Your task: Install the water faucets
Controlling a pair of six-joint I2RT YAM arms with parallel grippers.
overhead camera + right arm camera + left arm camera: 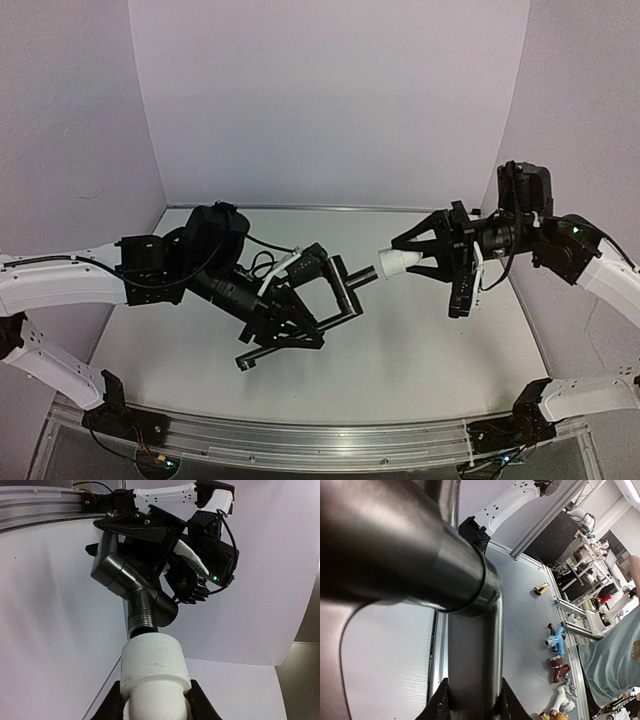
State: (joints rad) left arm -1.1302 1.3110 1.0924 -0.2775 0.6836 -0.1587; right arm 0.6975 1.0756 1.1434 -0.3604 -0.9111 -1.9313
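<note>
My left gripper (300, 300) is shut on the black pipe (335, 290) and holds it above the table, its short threaded end (362, 279) pointing right. In the left wrist view the pipe (470, 645) fills the frame between the fingers. My right gripper (425, 262) is shut on the white fitting (393, 263) and holds it level, facing left. The fitting's open mouth is just short of the pipe's threaded end. In the right wrist view the white fitting (154, 667) sits right under the black threads (142, 615).
The grey table (420, 350) is walled by white panels at the back and sides. An aluminium rail (300, 440) runs along the near edge. Several spare faucets (555, 645) lie on a bench outside the cell, in the left wrist view.
</note>
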